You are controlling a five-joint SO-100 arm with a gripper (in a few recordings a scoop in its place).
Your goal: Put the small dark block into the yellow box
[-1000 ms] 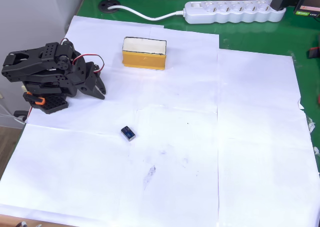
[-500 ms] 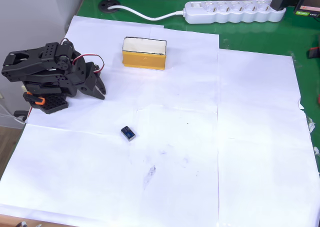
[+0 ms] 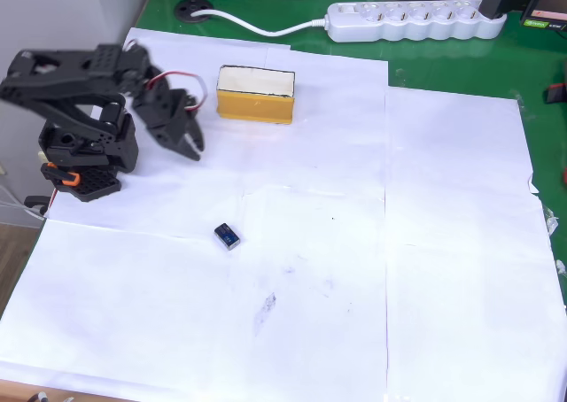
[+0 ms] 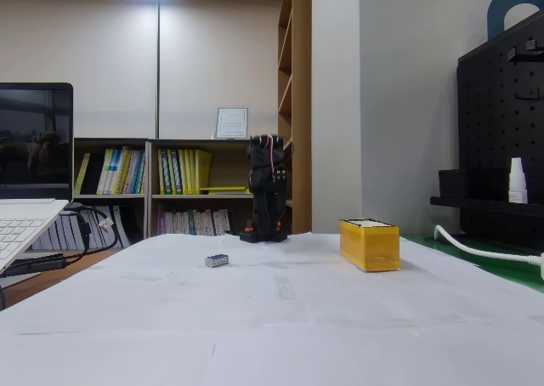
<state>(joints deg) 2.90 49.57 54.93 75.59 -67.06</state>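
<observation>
The small dark block (image 3: 228, 235) lies on the white paper left of centre in the overhead view, its top bluish and glossy; the fixed view shows it as a tiny grey block (image 4: 217, 260). The yellow box (image 3: 255, 94) stands near the far edge of the paper, cream inside; in the fixed view the yellow box (image 4: 369, 244) is at the right. My black gripper (image 3: 194, 145) hangs left of the box and well behind the block, fingers together with nothing between them. In the fixed view the arm (image 4: 267, 190) stands upright at the far end of the table.
A white power strip (image 3: 415, 19) with its cable lies on the green mat (image 3: 461, 61) beyond the paper. The arm's base (image 3: 81, 167) sits at the paper's left edge. A laptop (image 4: 30, 190) stands at the left in the fixed view.
The arm has risen from its folded pose and swung the gripper right and toward the box. The block and the box have not moved.
</observation>
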